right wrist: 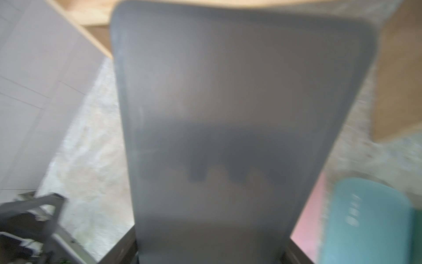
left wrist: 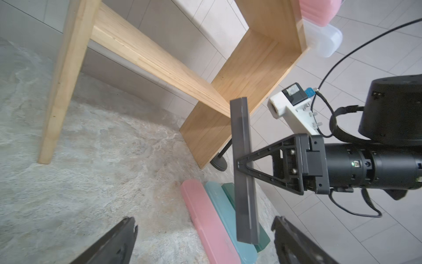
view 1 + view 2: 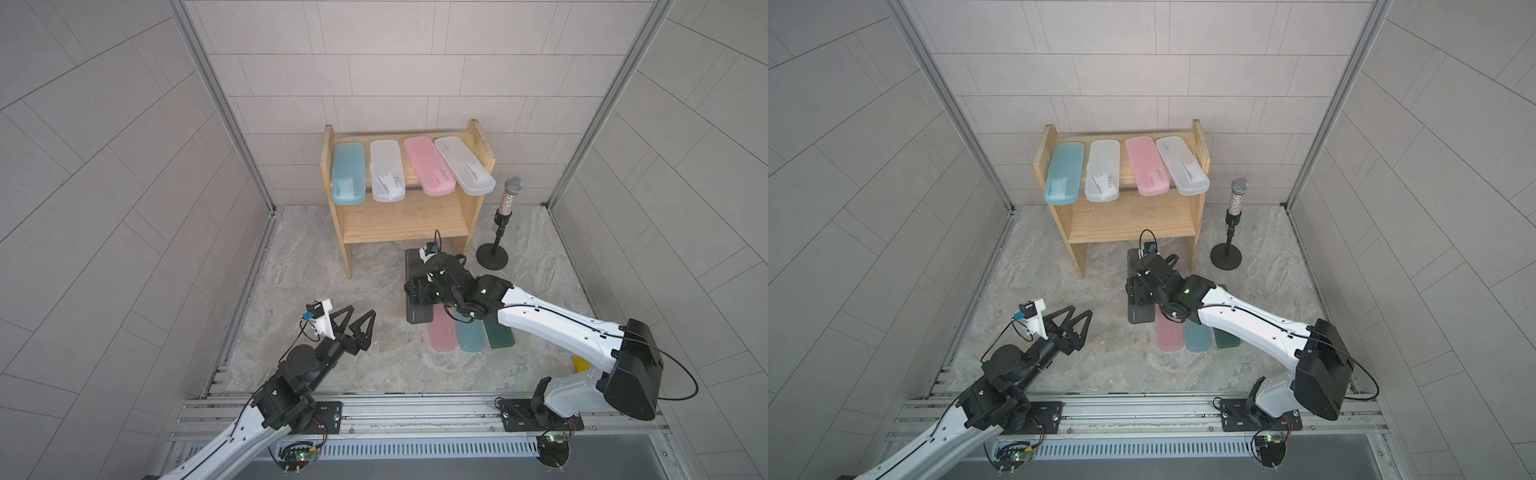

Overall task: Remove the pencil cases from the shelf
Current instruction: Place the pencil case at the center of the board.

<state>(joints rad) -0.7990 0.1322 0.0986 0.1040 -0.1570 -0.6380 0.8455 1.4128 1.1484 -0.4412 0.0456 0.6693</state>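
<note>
While right claw (image 2: 240,165) pinches black case (image 2: 242,205), aloft

Four pencil cases (image 3: 387,176) lie side by side on the shelf's (image 3: 405,224) top tier, three more cases (image 3: 471,338) lie on the worktop (image 3: 332,374) before it, and a microphone (image 3: 505,208) stands at its right

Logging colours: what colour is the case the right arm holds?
Black; the case shows best in the left wrist view.

Blurred black pencil case (image 1: 239,102) close up, pink case (image 1: 308,217) and light blue case (image 1: 365,224) past one edge.
</note>
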